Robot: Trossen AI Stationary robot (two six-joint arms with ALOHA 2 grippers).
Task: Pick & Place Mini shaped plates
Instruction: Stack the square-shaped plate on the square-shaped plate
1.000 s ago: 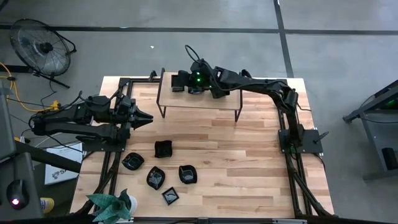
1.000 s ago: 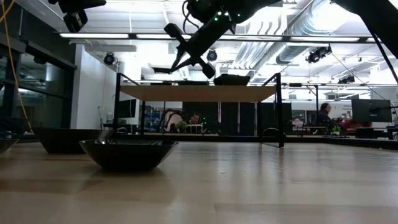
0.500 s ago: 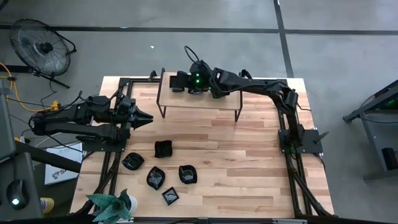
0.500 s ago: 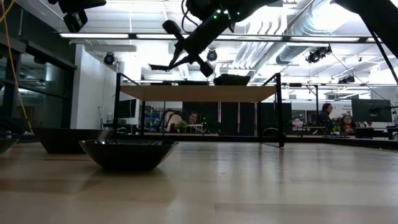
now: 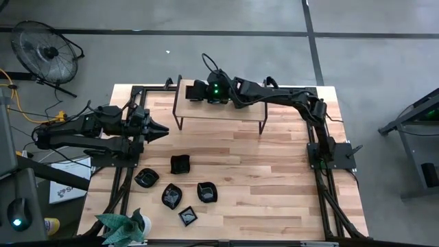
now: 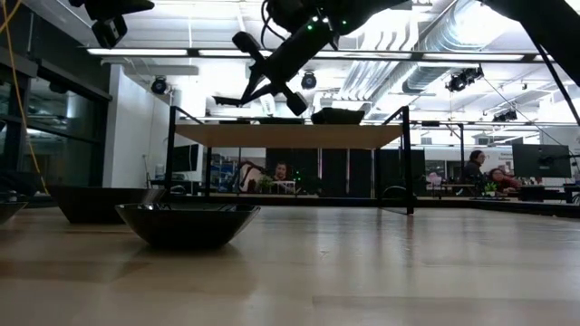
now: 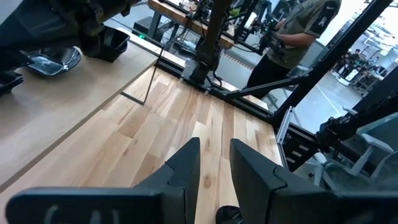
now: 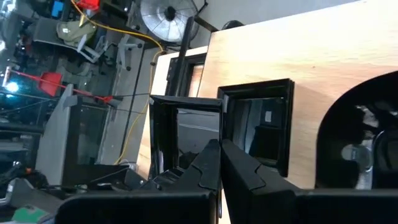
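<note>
Five mini shaped plates (image 5: 180,164) lie on the near-left part of the table (image 5: 274,178), and a square plate (image 8: 258,127) sits on the raised shelf (image 5: 233,110) at the far side. The right gripper (image 8: 219,163), above the shelf's left end, pinches a second square plate (image 8: 166,140). The left gripper (image 5: 159,130) waits narrowly parted at the table's left.

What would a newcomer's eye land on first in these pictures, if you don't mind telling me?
Probably the right gripper, stretched over the raised wooden shelf at the table's far edge, fingers closed on a square glossy black dish. Next, the cluster of five small glossy black dishes on the pale wooden table near the front left, with the left gripper waiting beside them.
</note>
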